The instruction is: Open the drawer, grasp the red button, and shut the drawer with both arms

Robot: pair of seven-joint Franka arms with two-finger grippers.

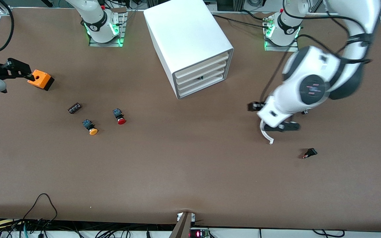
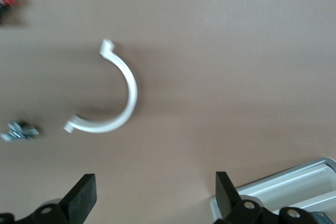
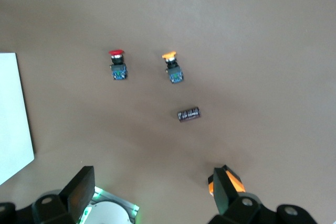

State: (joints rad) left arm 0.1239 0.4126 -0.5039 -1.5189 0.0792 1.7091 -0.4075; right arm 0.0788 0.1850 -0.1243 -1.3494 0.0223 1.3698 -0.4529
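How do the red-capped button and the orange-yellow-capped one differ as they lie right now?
Cap colour: the red-capped button has a red mushroom cap; the orange-yellow-capped button has an orange-yellow one.
Place: the red-capped button lies closer to the white drawer cabinet; the orange-yellow-capped button lies nearer the front camera and closer to the small dark component.
Shared: both lie on their sides on the table, same size, black-and-blue bodies, untouched.

My button (image 1: 119,116) lies on its side on the table, at about 8 o'clock from the white drawer unit (image 1: 190,43) in the front view. Its round red cap points to roughly 5 o'clock and its short black-and-blue body trails toward 11. Nothing touches it. The unit's drawer fronts (image 1: 199,75) sit in line. My right gripper (image 3: 152,195) and left gripper (image 2: 152,200) both hang over the table with jaws spread wide and empty.
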